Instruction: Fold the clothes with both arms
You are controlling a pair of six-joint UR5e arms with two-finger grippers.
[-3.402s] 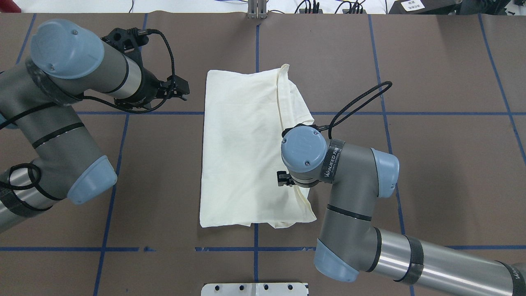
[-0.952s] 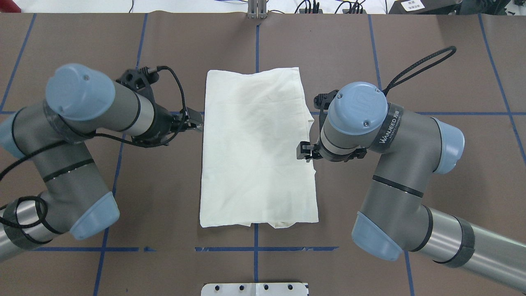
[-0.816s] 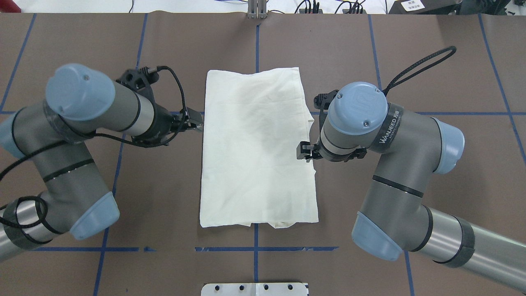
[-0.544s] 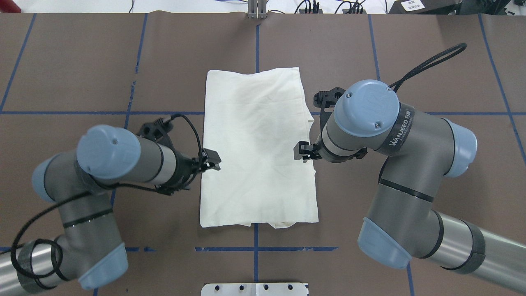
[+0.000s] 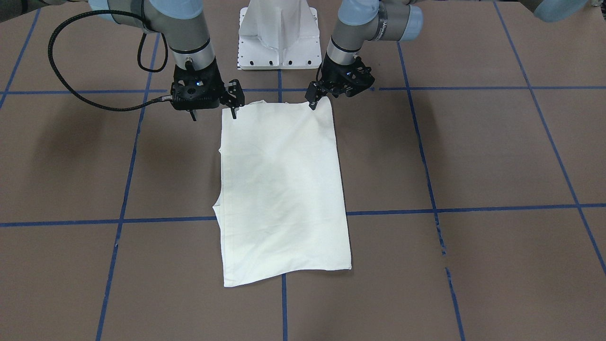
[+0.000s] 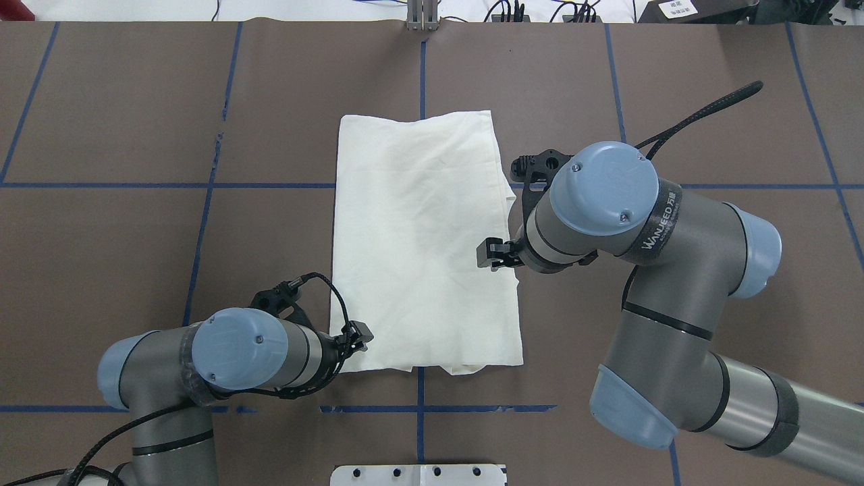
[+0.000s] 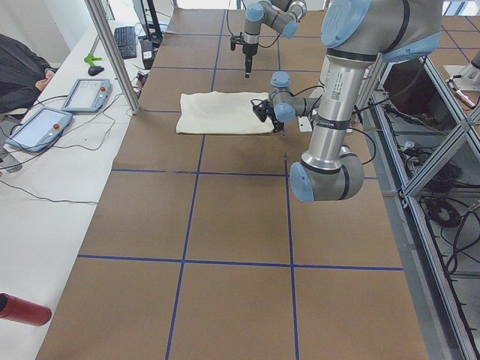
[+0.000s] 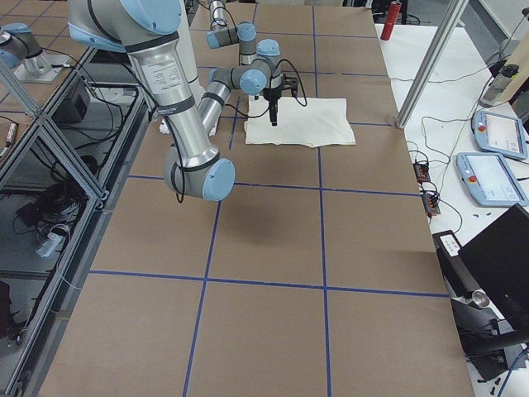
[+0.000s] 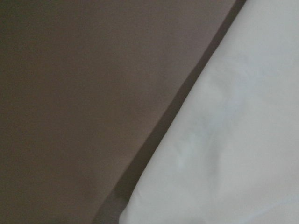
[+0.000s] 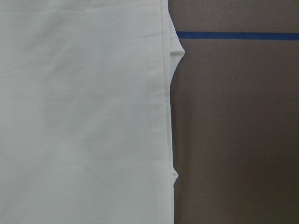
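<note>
The clothes are one cream shirt (image 6: pixel 425 243), folded into a long plain rectangle that lies flat mid-table; no print shows. My left gripper (image 6: pixel 359 335) is low at the shirt's corner nearest the robot on its left side. One of its fingertips (image 5: pixel 311 104) points down at that corner, and its jaws look open and empty. The left wrist view is a blurred close-up of the cloth edge (image 9: pixel 224 140). My right gripper (image 5: pixel 212 114) hangs open well above the shirt's right edge (image 10: pixel 161 112), holding nothing.
Brown table cover (image 6: pixel 709 283) crossed by blue tape lines. The white pedestal base (image 5: pixel 279 42) stands behind the shirt's near end. A side bench holds tablets (image 7: pixel 41 124) and cables, beside a metal post (image 7: pixel 112 52). A red cylinder (image 7: pixel 19 309) lies at the bench's end.
The shirt's raised right flap now lies flat. My left arm swung from the shirt's far-left side back to its near-left corner. The right arm drew back to the right edge.
</note>
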